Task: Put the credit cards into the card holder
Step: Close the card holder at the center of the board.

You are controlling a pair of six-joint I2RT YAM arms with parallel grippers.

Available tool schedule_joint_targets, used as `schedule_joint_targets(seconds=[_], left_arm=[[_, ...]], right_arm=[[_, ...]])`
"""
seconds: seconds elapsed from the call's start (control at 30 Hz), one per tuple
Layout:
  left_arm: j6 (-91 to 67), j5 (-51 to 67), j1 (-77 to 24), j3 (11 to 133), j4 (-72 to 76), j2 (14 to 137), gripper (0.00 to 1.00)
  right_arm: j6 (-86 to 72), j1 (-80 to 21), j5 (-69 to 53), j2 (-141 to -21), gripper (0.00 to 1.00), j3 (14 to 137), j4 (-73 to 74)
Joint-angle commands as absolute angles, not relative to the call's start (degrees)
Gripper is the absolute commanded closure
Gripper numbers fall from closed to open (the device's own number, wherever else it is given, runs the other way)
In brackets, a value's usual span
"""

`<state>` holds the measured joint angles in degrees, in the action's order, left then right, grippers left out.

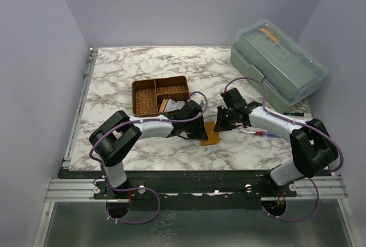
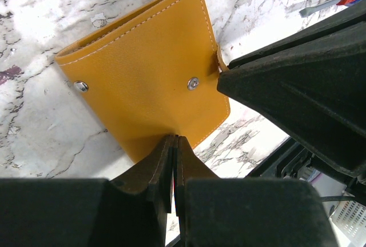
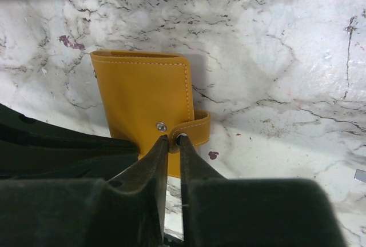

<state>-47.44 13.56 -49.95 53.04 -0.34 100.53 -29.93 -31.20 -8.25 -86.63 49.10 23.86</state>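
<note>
A brown woven divided basket (image 1: 160, 95) is seen behind the left arm. In its near-right compartment a few pale credit cards (image 1: 173, 105) are stood on edge, partly hidden by the left wrist. A translucent grey-green toolbox (image 1: 280, 67) is set at the far right. A dark pen (image 1: 294, 112) lies in front of it, and a red-handled screwdriver (image 1: 260, 134) lies beside the right forearm. From above, most of the card holder (image 1: 210, 136) shows in the gap between the two grippers.

The table (image 1: 114, 70) is topped in white marble with grey veins and is enclosed by plain lavender walls (image 1: 34, 58).

The card holder is an orange-tan leather wallet with pale stitching, lying closed on the marble just in front of the basket. Two metal snaps and a short strap (image 3: 197, 126) at its side can be made out. The left gripper (image 2: 174, 142) is pinched tight on the card holder's near edge, with no gap left between its fingers. The right gripper (image 3: 172, 140) is drawn in to a thin slit, with the end of the strap caught between its tips.
</note>
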Motion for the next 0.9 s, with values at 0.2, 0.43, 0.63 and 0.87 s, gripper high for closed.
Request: schedule_joint_targets(seconds=[0.2, 0.43, 0.63, 0.87], left_arm=[[-46.23, 11.03, -50.19, 53.57, -2.10, 101.46, 0.91], [-46.23, 10.81, -50.19, 53.18, -2.02, 101.16, 0.91], [-46.22, 10.67, -50.19, 53.18, -2.07, 101.02, 0.91], [-46.13, 10.63, -50.23, 53.26, -2.07, 100.73, 0.92]], right_arm=[[-32.03, -31.64, -7.09, -84.86, 1.00, 48.84, 24.77], [-32.35, -31.44, -13.25, -81.20, 1.00, 45.97, 20.03], [-31.24, -30.84, -17.38, -82.40, 1.00, 44.13, 15.73], [-31.85, -30.51, -19.51, -84.97, 1.00, 43.52, 12.17]])
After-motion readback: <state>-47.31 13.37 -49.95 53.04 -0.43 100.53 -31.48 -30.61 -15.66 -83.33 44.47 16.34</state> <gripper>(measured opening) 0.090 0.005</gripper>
